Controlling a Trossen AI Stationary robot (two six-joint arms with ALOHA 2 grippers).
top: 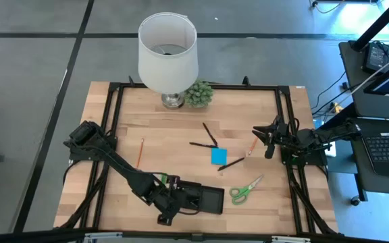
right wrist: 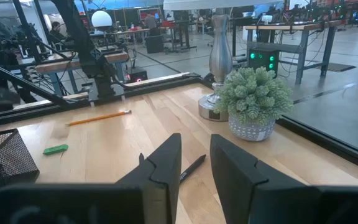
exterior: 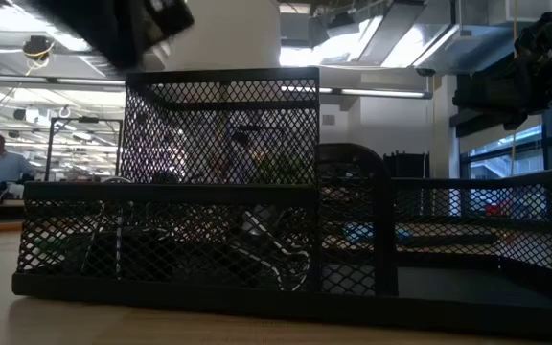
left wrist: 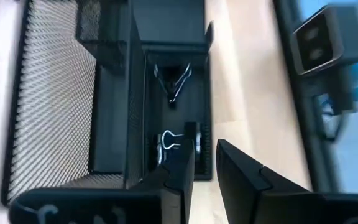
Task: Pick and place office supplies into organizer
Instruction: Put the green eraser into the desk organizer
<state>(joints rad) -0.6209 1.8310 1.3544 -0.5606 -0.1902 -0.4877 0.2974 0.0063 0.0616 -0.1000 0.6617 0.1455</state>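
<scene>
The black mesh organizer (top: 208,200) stands near the table's near edge, and two black binder clips (left wrist: 171,82) (left wrist: 168,140) lie in its narrow compartment. My left gripper (left wrist: 205,167) hovers open just above that compartment, over the organizer's left end (top: 179,200), with nothing between its fingers. On the table lie a blue sticky-note pad (top: 219,156), green-handled scissors (top: 246,190), black pens (top: 210,133) (top: 231,163), an orange pencil (top: 140,152) and a small green piece (right wrist: 55,149). My right gripper (right wrist: 195,167) waits open at the table's right edge (top: 267,138).
A white lamp (top: 168,54) and a small green plant (top: 198,94) stand at the table's far edge. A second pencil (top: 252,145) lies near my right gripper. Bare wood stretches between the orange pencil and the pens. A black frame rail (top: 283,121) borders the table.
</scene>
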